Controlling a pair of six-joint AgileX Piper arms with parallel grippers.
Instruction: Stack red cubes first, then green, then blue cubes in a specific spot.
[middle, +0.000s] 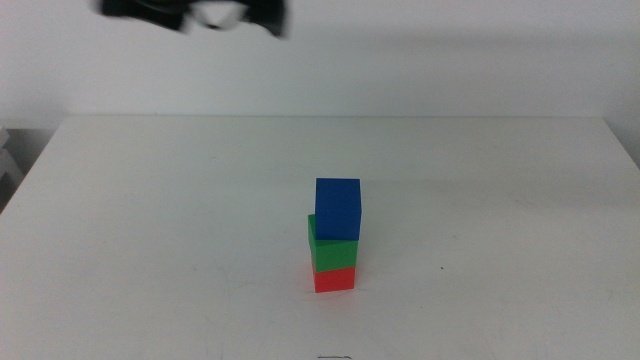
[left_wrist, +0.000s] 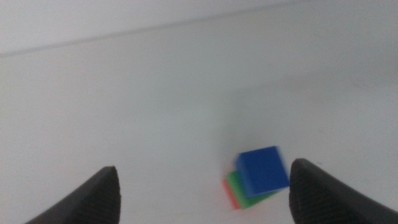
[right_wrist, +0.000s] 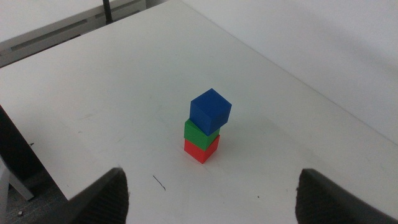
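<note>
Three cubes stand as one stack on the white table (middle: 150, 220), right of centre. The red cube (middle: 334, 279) is at the bottom, the green cube (middle: 328, 252) on it, and the blue cube (middle: 338, 208) on top, overhanging slightly to the right. My left gripper (left_wrist: 204, 167) hangs open high above the stack and touches nothing; its blurred view shows the blue cube (left_wrist: 263, 169), green cube (left_wrist: 249, 193) and red cube (left_wrist: 229, 191) below. My right gripper (right_wrist: 211, 173) is open too, held back from the blue cube (right_wrist: 210, 109), green cube (right_wrist: 198, 132) and red cube (right_wrist: 200, 150).
A dark blurred shape (middle: 195, 14) sits at the top edge of the middle view, above the table's far side. The table's edge (right_wrist: 62, 186) and a dark frame beside it show in the right wrist view. A thin dark mark (right_wrist: 160, 182) lies near the stack.
</note>
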